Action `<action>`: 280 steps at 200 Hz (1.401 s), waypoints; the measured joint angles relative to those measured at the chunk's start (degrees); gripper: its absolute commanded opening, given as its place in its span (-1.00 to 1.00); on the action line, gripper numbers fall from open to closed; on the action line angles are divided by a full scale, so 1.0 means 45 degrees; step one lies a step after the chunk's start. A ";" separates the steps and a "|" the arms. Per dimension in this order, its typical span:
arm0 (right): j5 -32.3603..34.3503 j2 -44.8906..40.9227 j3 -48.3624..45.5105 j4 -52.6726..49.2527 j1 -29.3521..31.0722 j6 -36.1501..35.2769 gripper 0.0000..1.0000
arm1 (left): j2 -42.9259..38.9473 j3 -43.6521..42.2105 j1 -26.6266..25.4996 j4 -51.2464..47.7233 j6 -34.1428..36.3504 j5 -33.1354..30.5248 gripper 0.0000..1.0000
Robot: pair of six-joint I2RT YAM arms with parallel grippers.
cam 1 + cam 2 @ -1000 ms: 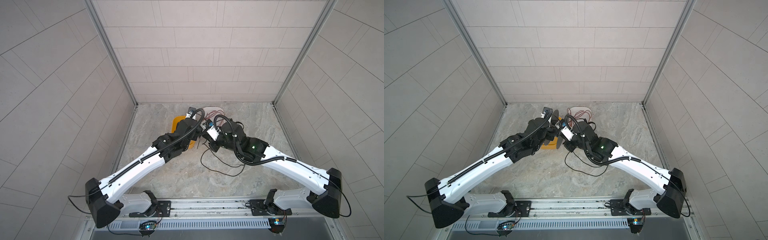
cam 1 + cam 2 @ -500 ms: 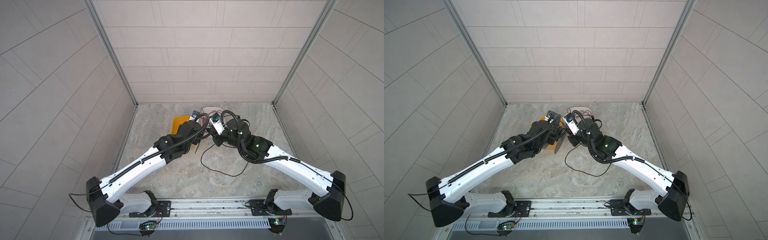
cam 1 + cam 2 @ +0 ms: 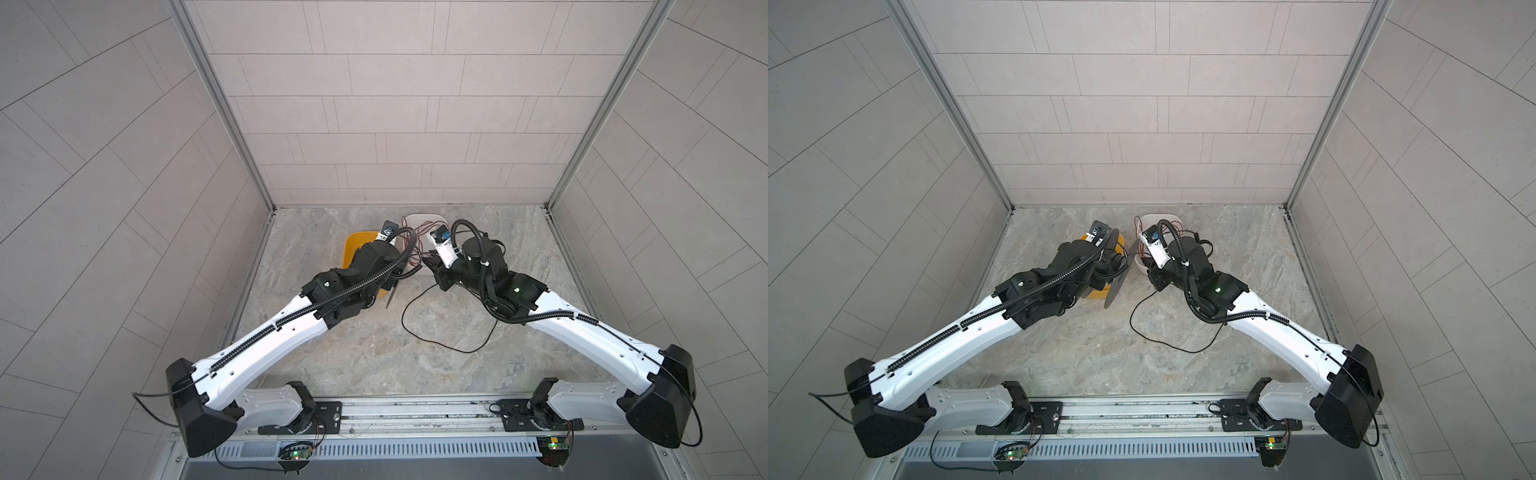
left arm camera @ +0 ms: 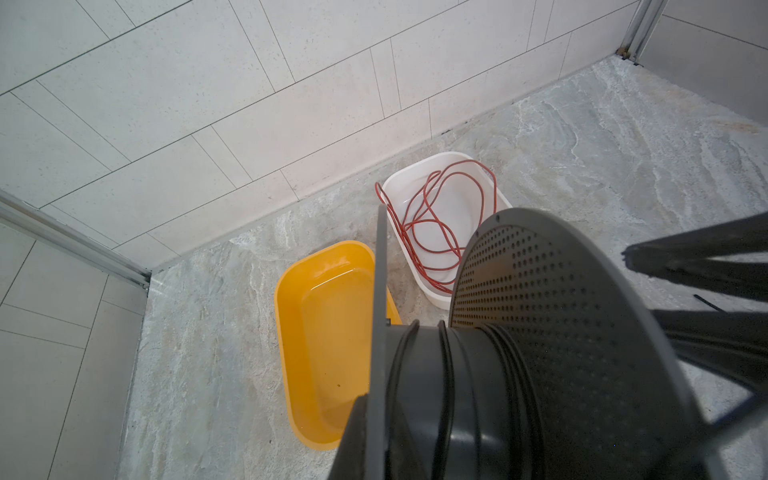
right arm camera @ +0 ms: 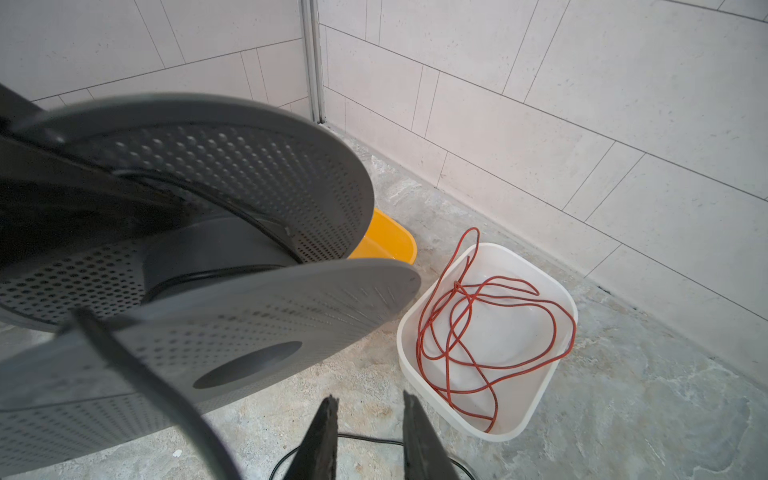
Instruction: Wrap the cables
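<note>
We see the left gripper [image 3: 1112, 269] pressed together on a grey spool [image 3: 1116, 282]. It holds the spool on edge, clear of the stone-patterned tabletop [image 3: 353, 365], at the near end of a yellow tub [image 4: 328, 353]. Both round side plates of the spool are full of small holes.

The black cable [image 3: 469, 352] is partly on the spool. In the left wrist view a few turns of it lie around the dark hub between the two plates. The rest lies in one loose open loop on the tabletop between the two arms. In both top views it runs from below the right arm's wrist out toward the front.

The right gripper [image 5: 370, 398] hangs just beside the spool with its fingers [image 5: 330, 424] spread a little and nothing between them. A stretch of the cable crosses the tabletop right under them without touching them.

A white tub [image 5: 530, 411] stands beside the yellow one, near the back wall. A thin red wire [image 5: 478, 324] lies tangled inside it, with one loop poking up over the rim. A thick blurred dark strand crosses the near corner of the right wrist view, and we cannot tell what it is.
</note>
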 measured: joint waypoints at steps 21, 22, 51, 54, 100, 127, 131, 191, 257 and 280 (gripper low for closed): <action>-0.0146 -0.0141 -0.0262 0.0102 -0.0175 0.0010 -0.47 | -0.0029 0.0170 -0.0010 -0.0180 0.0019 -0.0010 -1.00; -0.0146 -0.0151 -0.0277 0.0107 -0.0180 0.0010 -0.47 | -0.0029 0.0175 -0.0010 -0.0185 0.0024 -0.0010 -1.00; -0.0214 -0.0656 -0.0811 0.0219 -0.0257 0.0010 -0.47 | -0.0092 0.0209 -0.0019 -0.0253 0.0024 -0.0010 -1.00; -0.0233 -0.0724 -0.0884 0.0238 -0.0272 0.0010 -0.47 | -0.0092 0.0214 -0.0019 -0.0257 0.0024 -0.0010 -1.00; -0.0262 -0.1248 -0.1695 0.0651 -0.0690 0.0092 -0.66 | -0.0092 0.0423 -0.0019 -0.0359 0.0019 0.0185 -1.00; -0.0291 -0.1258 -0.1967 0.0996 -0.1035 0.0209 -0.74 | -0.0117 0.0510 -0.0044 -0.0427 0.0019 0.0398 -1.00; -0.0296 -0.1253 -0.1991 0.1039 -0.1088 0.0214 -0.76 | -0.0117 0.0520 -0.0044 -0.0471 0.0024 0.0423 -1.00; -0.0525 -0.0952 -0.2181 0.2171 -0.1729 0.0602 -1.00 | -0.0408 0.0719 -0.0053 -0.1078 0.0073 0.1054 -1.00; -0.0573 0.0389 -0.1831 0.2885 -0.2132 0.0962 -1.00 | -0.0471 0.1020 -0.0068 -0.1627 0.0233 0.2035 -1.00; -0.0685 0.0913 -0.1384 0.3113 -0.2443 0.1049 -1.00 | -0.0471 0.1025 -0.0068 -0.1685 0.0185 0.2395 -1.00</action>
